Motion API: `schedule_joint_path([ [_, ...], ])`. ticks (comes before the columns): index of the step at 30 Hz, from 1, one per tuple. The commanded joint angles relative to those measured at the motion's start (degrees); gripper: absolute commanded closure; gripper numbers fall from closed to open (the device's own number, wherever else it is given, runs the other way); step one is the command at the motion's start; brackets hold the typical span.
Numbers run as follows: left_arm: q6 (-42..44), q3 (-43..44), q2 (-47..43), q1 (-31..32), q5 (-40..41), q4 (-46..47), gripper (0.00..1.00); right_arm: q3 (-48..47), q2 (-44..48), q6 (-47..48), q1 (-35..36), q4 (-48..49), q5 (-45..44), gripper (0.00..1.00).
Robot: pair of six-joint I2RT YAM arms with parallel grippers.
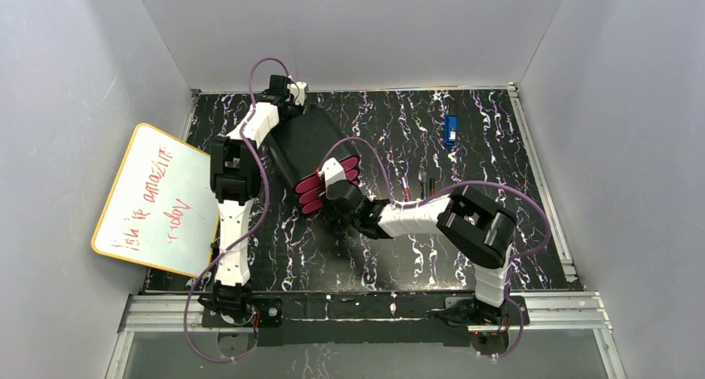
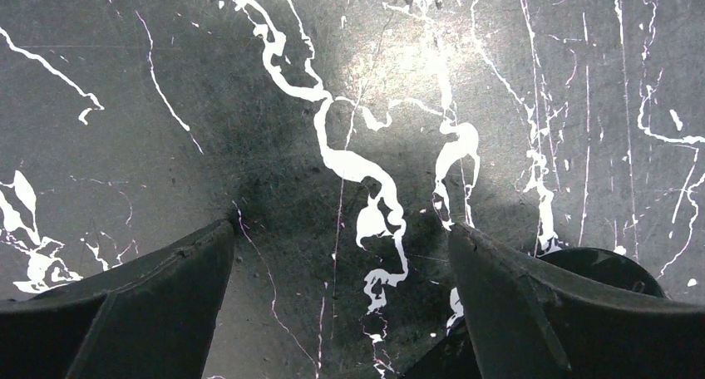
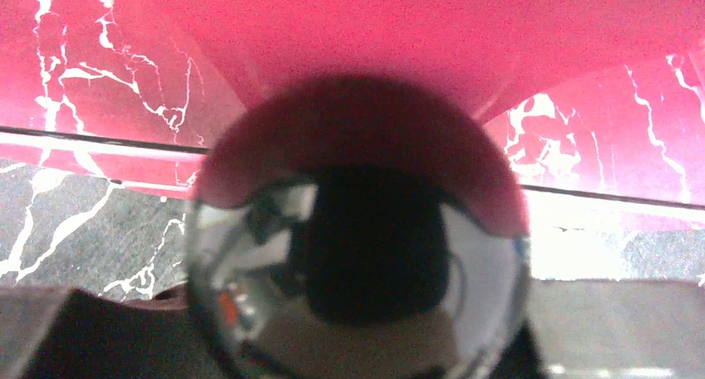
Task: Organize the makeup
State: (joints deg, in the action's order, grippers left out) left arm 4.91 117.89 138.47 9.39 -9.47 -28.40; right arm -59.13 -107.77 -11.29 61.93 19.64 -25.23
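The black box (image 1: 308, 142) with pink drawers (image 1: 316, 198) lies at the back left of the marbled table (image 1: 465, 254). My right gripper (image 1: 331, 182) is at the drawer fronts. In the right wrist view a shiny round drawer knob (image 3: 357, 254) on a pink drawer front (image 3: 416, 38) sits between my right gripper's (image 3: 357, 321) dark fingers; I cannot tell if they press on it. My left gripper (image 1: 291, 88) is behind the box, open over bare table (image 2: 341, 228). Of the makeup, three thin sticks (image 1: 422, 179) lie near mid-table; the rest is hidden.
A small blue rectangular object (image 1: 451, 130) lies at the back right. A yellow-framed whiteboard (image 1: 158, 200) leans over the table's left edge. Grey walls close in three sides. A dark round shape (image 2: 603, 267) shows beside the left gripper's right finger.
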Motion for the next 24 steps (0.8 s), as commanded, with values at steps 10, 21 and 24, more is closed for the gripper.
schedule_joint_path([
  [10, 0.5, 1.0, 1.0, 1.2, -1.5, -3.9, 0.02, 5.5, 0.6, -4.2, 1.3, -3.8, 0.1, 0.61],
  [21, 0.6, 0.9, 1.0, 1.2, -1.3, -3.9, 0.01, 11.9, 9.8, -7.1, 5.0, -9.6, -3.9, 0.62],
  [24, 0.6, 0.8, 1.1, 1.2, -1.2, -3.9, 0.01, 13.2, 13.0, -8.1, 6.6, -12.5, -5.2, 0.62],
])
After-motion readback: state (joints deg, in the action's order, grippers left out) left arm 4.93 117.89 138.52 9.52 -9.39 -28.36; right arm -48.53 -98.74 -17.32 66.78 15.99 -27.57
